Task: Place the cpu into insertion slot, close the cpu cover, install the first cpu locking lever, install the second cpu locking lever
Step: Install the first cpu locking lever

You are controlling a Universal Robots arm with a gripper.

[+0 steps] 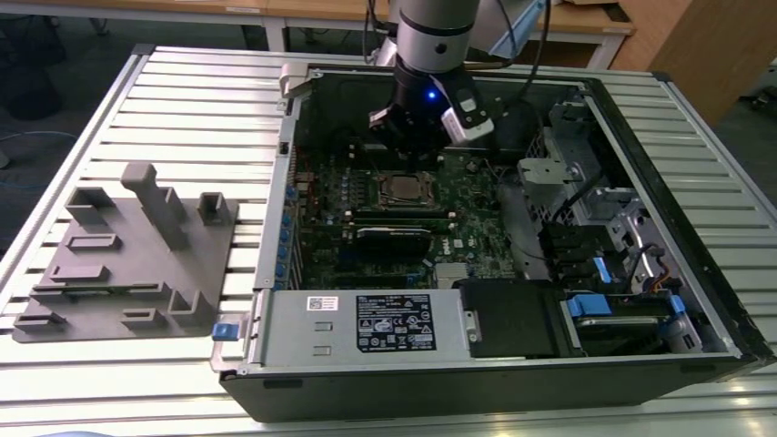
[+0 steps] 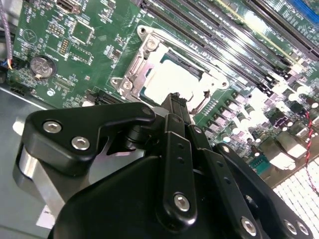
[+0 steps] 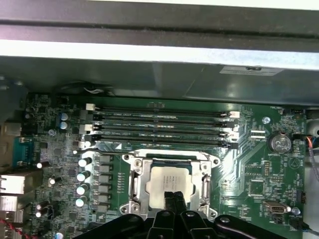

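The cpu (image 3: pixel 167 180) (image 2: pixel 167 79) lies flat in the insertion slot (image 1: pixel 386 179) on the green motherboard, its silver top showing. The cpu cover (image 3: pixel 138 181) (image 2: pixel 143 62) lies down around it as a silvery frame. A thin wire lever end (image 2: pixel 200 103) shows beside the socket; I cannot tell whether it is latched. My gripper (image 3: pixel 174 198) (image 2: pixel 176 101) (image 1: pixel 409 150) hangs just above the socket's edge, its black fingers shut together with nothing between them. In the exterior view it stands at the far side of the socket.
Long black memory slots (image 3: pixel 159 124) run beside the socket. A coin battery (image 3: pixel 280 143) sits on the board. The case's metal walls (image 1: pixel 282 182) ring the board, with a power supply (image 1: pixel 364 323) and drive bays (image 1: pixel 607 237) inside. A grey fixture block (image 1: pixel 134 255) lies outside the case.
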